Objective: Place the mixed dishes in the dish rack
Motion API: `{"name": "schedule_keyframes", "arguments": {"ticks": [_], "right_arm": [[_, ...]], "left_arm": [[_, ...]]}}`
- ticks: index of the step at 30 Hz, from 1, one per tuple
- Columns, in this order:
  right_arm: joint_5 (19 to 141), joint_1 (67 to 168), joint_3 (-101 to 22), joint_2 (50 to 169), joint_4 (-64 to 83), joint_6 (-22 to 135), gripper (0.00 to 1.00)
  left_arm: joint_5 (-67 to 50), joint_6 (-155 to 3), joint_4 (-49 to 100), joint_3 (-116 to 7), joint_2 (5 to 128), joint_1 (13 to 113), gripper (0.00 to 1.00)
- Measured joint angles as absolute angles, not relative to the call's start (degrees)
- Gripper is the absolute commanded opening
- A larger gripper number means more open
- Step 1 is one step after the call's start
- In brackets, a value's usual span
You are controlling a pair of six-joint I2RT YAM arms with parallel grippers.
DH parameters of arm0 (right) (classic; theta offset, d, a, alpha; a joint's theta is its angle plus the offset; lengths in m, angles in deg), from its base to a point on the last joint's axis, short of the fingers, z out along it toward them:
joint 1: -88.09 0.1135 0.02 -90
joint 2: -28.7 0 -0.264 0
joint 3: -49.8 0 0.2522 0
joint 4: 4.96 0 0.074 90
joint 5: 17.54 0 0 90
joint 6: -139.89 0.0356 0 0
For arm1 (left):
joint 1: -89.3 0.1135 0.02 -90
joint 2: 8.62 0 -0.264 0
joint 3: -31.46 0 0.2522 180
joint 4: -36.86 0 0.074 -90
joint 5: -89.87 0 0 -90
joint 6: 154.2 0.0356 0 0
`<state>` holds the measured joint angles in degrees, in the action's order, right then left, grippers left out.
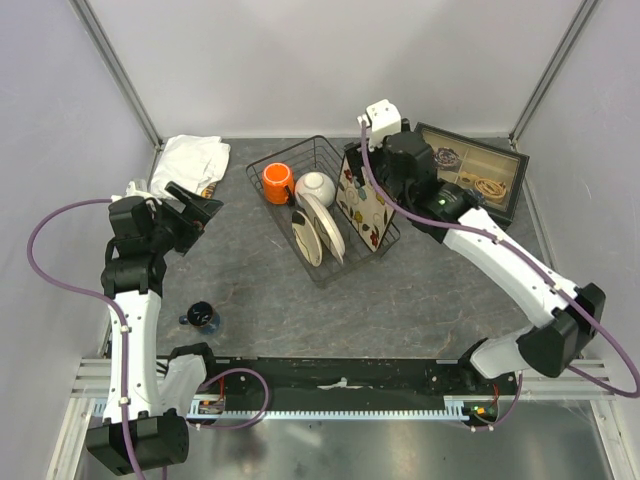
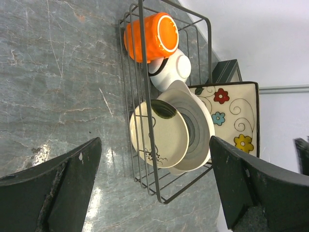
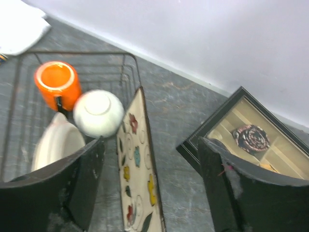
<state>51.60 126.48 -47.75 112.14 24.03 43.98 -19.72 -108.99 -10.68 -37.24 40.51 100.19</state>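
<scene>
Left gripper spread empty, right gripper released over square plate, its lower edge cut off

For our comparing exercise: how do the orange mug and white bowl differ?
The orange mug is straight-sided with a dark handle; the white bowl is rounded and handleless. The mug sits in a corner; the bowl lies nearer the square flowered plate. Both sit inside the dish rack.

Right wrist view: dish rack runs off left edge. Compartment box cut by right edge. Cloth clipped at top-left corner. Top view: small dark object on counter, too small to identify.
</scene>
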Motion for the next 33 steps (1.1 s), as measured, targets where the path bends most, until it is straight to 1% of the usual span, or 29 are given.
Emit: {"name": "schedule_keyframes", "arguments": {"ticks": [3,14,33], "right_arm": [[53.61,126.48,-47.75,109.06,24.09,45.25,0.98],[54.88,126.48,-46.44,98.5,26.48,51.98,0.98],[58.9,126.48,-25.3,77.02,30.45,64.51,0.98]], "left_arm": [[-19.7,-108.62,-10.7,-37.24,40.51,100.22,0.99],[-19.66,-107.81,-10.77,-37.26,41.97,100.22,0.99],[-15.13,-106.57,-11.25,-37.26,42.19,100.22,0.99]]}}
